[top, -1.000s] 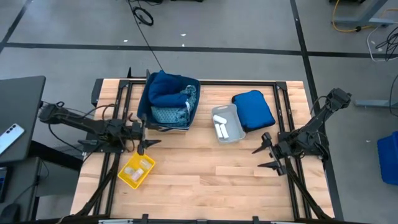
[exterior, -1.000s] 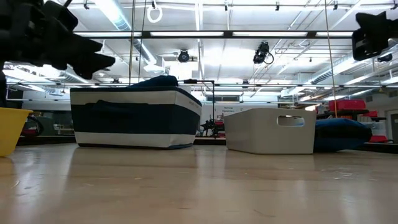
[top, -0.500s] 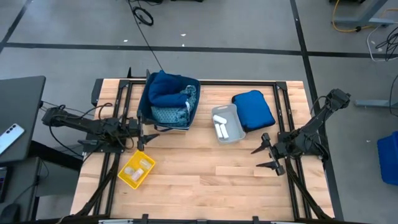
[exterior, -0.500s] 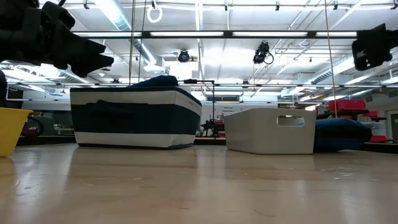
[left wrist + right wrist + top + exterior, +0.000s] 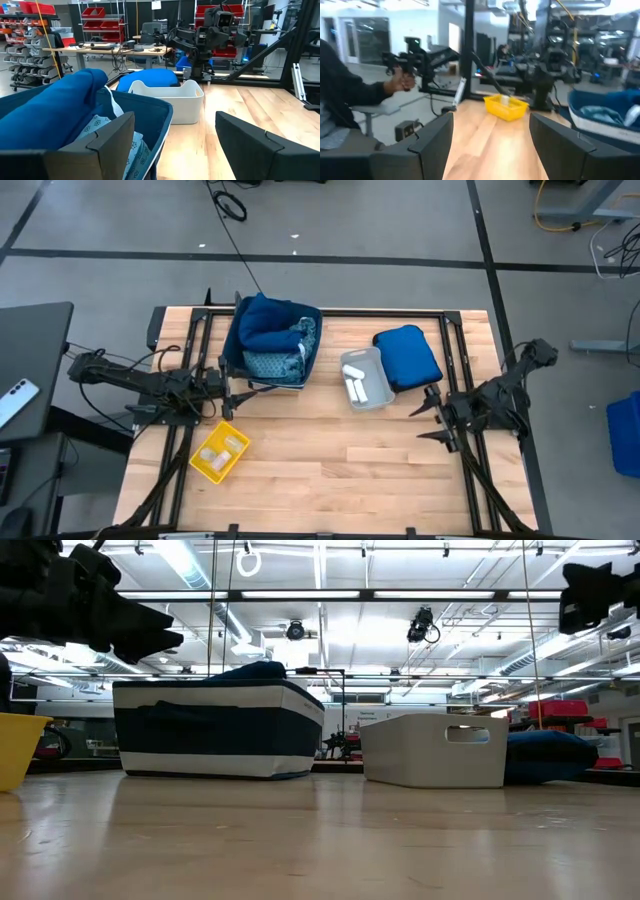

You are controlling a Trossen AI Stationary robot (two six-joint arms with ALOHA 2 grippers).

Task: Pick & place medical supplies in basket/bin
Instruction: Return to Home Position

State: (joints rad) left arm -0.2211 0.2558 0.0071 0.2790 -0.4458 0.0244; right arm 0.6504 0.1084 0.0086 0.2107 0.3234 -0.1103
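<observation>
My left hand (image 5: 230, 393) and right hand (image 5: 426, 421) hang open and empty; gowns (image 5: 262, 320) fill the bin (image 5: 215, 730) at 11 o'clock, packets (image 5: 355, 387) lie in the grey tray (image 5: 430, 752) and yellow tray (image 5: 15, 750), so sorting looks done.

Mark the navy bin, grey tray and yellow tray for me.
navy bin (image 5: 215, 730): low view, on its facing wall.
grey tray (image 5: 425, 755): low view, on its facing wall.
yellow tray (image 5: 14, 750): low view, on its side wall.

Your wooden table (image 5: 330, 450) carries four things. Take the grey tray (image 5: 362, 354) as your mark in the high view. The navy bin (image 5: 318, 330) stands near its left. The royal-blue bundle (image 5: 408, 357) lies just beside its right. The yellow tray (image 5: 203, 470) sits well apart, lower left.
</observation>
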